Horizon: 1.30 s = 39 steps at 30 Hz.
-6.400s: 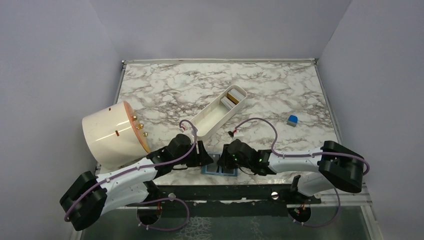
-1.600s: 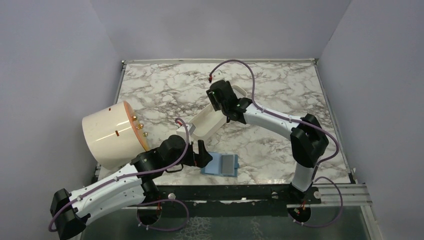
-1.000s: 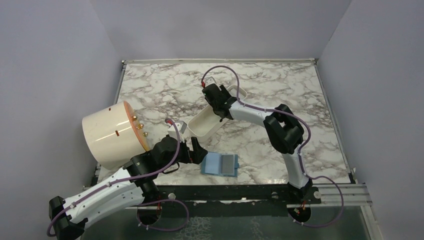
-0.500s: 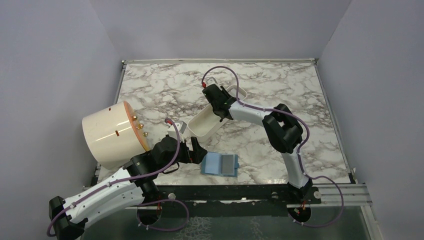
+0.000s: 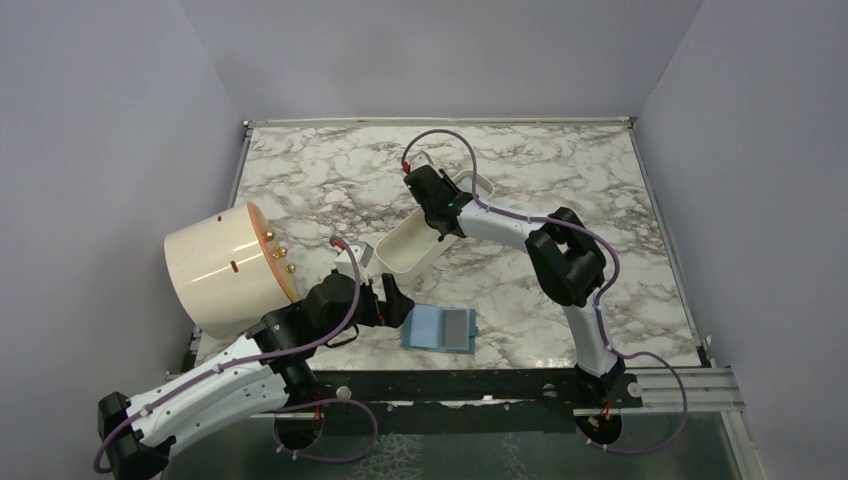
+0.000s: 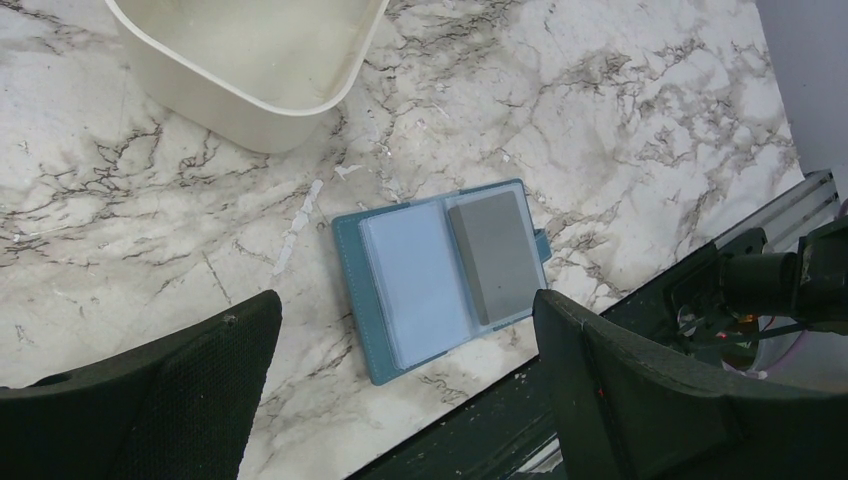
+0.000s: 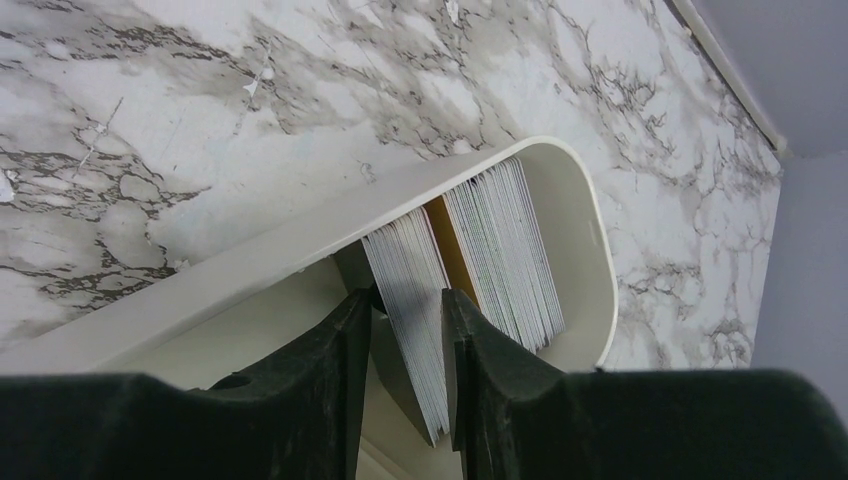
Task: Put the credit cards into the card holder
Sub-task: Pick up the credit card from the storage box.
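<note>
The teal card holder (image 5: 440, 328) lies open near the table's front edge, with a grey card (image 6: 495, 255) in its right pocket; it also shows in the left wrist view (image 6: 385, 300). My left gripper (image 5: 395, 305) is open and empty, hovering just left of the holder, its jaws wide apart (image 6: 400, 305). My right gripper (image 5: 443, 212) reaches into the long white tray (image 5: 405, 250). Its fingers (image 7: 355, 335) straddle a bunch of pale credit cards (image 7: 412, 275) standing on edge. A gold card (image 7: 452, 245) and more pale cards (image 7: 510, 240) stand beyond them.
A large white drum with an orange face (image 5: 220, 265) lies on its side at the left. The tray's near end (image 6: 250, 60) sits just beyond the holder. A black rail (image 5: 480, 385) runs along the table's front edge. The right arm's elbow (image 5: 565, 255) rises over the table's right half.
The right gripper left the holder for the tray's far end and settled over the cards. The left gripper rose and opened wide. Little has moved in the last half second.
</note>
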Each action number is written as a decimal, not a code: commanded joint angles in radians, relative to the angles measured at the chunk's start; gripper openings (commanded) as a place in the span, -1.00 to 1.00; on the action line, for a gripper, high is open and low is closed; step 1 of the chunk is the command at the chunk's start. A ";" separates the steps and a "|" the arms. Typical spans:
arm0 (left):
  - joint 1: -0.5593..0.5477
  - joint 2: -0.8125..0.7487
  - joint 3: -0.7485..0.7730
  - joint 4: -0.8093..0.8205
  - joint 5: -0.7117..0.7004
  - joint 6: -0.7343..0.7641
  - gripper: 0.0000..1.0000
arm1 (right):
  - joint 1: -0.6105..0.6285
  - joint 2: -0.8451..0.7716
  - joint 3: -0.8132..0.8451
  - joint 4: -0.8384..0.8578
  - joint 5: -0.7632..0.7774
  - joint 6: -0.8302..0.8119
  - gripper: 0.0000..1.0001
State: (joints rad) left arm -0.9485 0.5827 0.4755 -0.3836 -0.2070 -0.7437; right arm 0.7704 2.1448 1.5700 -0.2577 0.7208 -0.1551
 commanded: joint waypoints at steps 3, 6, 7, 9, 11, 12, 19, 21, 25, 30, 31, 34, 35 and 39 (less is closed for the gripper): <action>0.001 0.004 0.011 0.006 -0.009 0.021 0.98 | -0.006 -0.020 0.049 0.019 0.024 -0.015 -0.35; 0.002 -0.003 0.008 0.007 -0.011 0.017 0.98 | -0.008 -0.018 0.055 0.020 0.013 -0.021 -0.42; 0.002 -0.005 0.007 0.006 -0.013 0.018 0.98 | -0.008 -0.015 0.058 0.020 0.011 -0.023 -0.45; 0.001 -0.006 0.007 0.006 -0.014 0.018 0.98 | -0.008 -0.009 0.061 0.017 0.006 -0.024 -0.54; 0.001 -0.006 0.006 0.006 -0.013 0.018 0.98 | -0.008 -0.005 0.061 0.014 -0.002 -0.026 -0.65; 0.001 -0.007 0.004 0.007 -0.013 0.017 0.98 | -0.008 -0.004 0.060 0.013 -0.005 -0.023 -0.70; 0.001 -0.002 0.003 0.006 -0.006 0.015 0.98 | -0.008 -0.033 0.052 0.000 -0.021 -0.013 -0.98; 0.002 0.007 0.004 0.008 0.004 0.015 0.98 | -0.008 -0.038 0.050 -0.001 -0.030 -0.018 -0.98; 0.000 0.016 0.005 0.006 0.013 0.012 0.98 | -0.009 -0.043 0.037 0.003 -0.095 -0.019 -0.79; 0.002 0.013 0.007 0.007 0.014 0.015 0.98 | -0.008 -0.027 0.031 -0.022 -0.111 0.001 -0.26; 0.001 0.014 0.007 0.006 0.014 0.015 0.98 | -0.009 -0.029 0.025 -0.021 -0.120 0.005 -0.22; 0.001 0.017 0.009 0.008 0.011 0.017 0.98 | -0.008 -0.028 0.005 -0.009 -0.130 0.002 -0.06; 0.002 0.018 0.009 0.006 0.012 0.017 0.98 | -0.008 -0.023 0.004 -0.008 -0.126 0.000 -0.02; 0.002 0.017 0.008 0.007 0.012 0.016 0.98 | -0.008 0.003 0.008 -0.008 -0.112 -0.009 0.00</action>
State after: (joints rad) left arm -0.9485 0.6022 0.4755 -0.3836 -0.2058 -0.7410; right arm 0.7628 2.1395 1.5959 -0.2607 0.6338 -0.1627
